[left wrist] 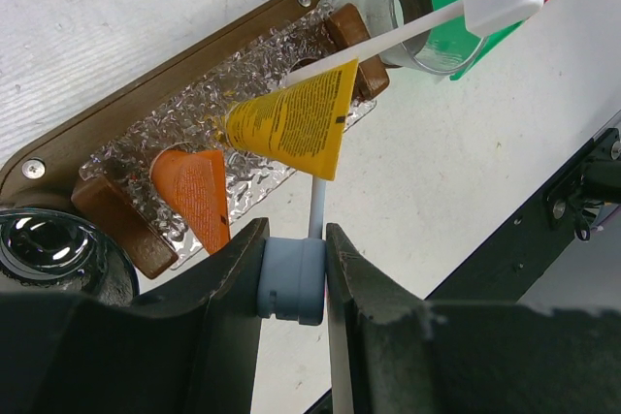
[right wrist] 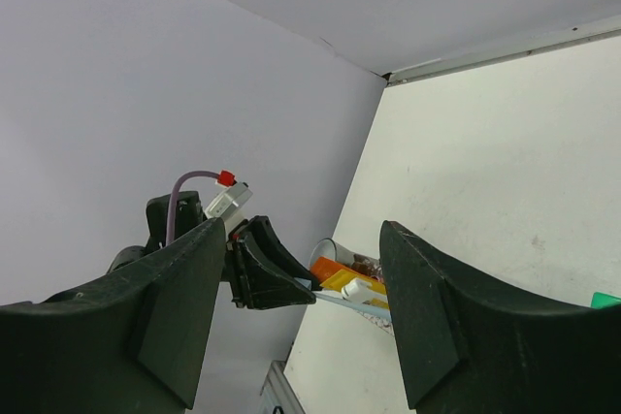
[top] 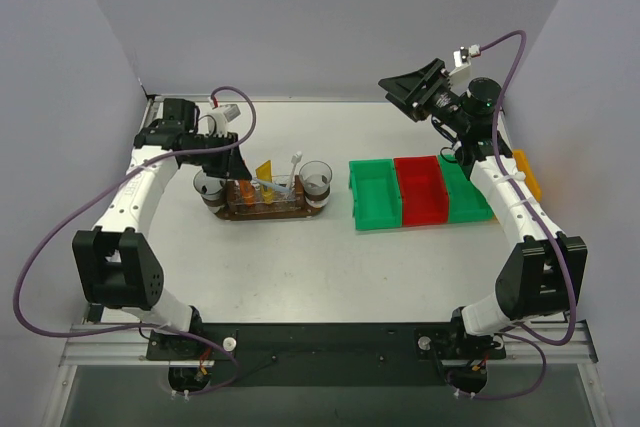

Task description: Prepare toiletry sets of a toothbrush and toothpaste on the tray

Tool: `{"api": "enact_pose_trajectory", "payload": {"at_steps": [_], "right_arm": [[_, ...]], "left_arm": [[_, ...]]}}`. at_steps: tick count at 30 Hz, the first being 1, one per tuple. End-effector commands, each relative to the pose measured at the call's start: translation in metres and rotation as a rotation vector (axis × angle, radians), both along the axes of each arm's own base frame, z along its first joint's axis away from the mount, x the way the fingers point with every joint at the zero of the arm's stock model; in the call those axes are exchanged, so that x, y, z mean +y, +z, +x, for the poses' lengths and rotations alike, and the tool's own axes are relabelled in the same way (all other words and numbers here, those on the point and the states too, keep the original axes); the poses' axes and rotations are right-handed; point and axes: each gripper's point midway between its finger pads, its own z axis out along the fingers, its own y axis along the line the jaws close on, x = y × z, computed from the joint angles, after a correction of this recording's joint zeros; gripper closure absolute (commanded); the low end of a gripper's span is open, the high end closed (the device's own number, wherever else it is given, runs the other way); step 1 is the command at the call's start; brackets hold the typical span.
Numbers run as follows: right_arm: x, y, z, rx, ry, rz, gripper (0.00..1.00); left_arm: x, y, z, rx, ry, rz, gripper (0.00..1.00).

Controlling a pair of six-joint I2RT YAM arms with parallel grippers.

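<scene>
My left gripper (top: pixel 243 173) is shut on the head end of a pale blue toothbrush (left wrist: pixel 408 28) and holds it slanted over the dark brown tray (left wrist: pixel 184 57). The head of a separate white toothbrush sits over the rim of a clear cup (left wrist: pixel 423 9) at the tray's right end. A yellow-orange toothpaste tube (left wrist: pixel 291 123) stands tilted against the brush shaft. A darker orange tube (left wrist: pixel 199 196) stands on the tray's crinkled clear insert. My right gripper (top: pixel 415 87) is open and empty, raised high at the back right, far from the tray (top: pixel 270 211).
A second clear cup (top: pixel 210 185) stands at the tray's left end. A green bin (top: pixel 375 194), a red bin (top: pixel 420 190), another green bin (top: pixel 466 193) and a yellow bin (top: pixel 527 175) stand in a row right of the tray. Grey walls close the back and sides.
</scene>
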Motion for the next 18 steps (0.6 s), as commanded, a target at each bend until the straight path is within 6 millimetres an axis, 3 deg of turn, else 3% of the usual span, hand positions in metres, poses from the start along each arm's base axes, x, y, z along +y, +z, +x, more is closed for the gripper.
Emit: {"api": "enact_pose_trajectory", "payload": {"at_steps": [1, 18], "right_arm": [[0.002, 0.024, -0.004, -0.106, 0.018, -0.004, 0.41], [0.003, 0.022, -0.004, -0.1, 0.024, -0.005, 0.4]], "left_arm": [[-0.001, 0.016, 0.012, -0.051, -0.02, 0.009, 1.0], [-0.01, 0.008, 0.015, -0.024, -0.068, 0.037, 1.0]]}}
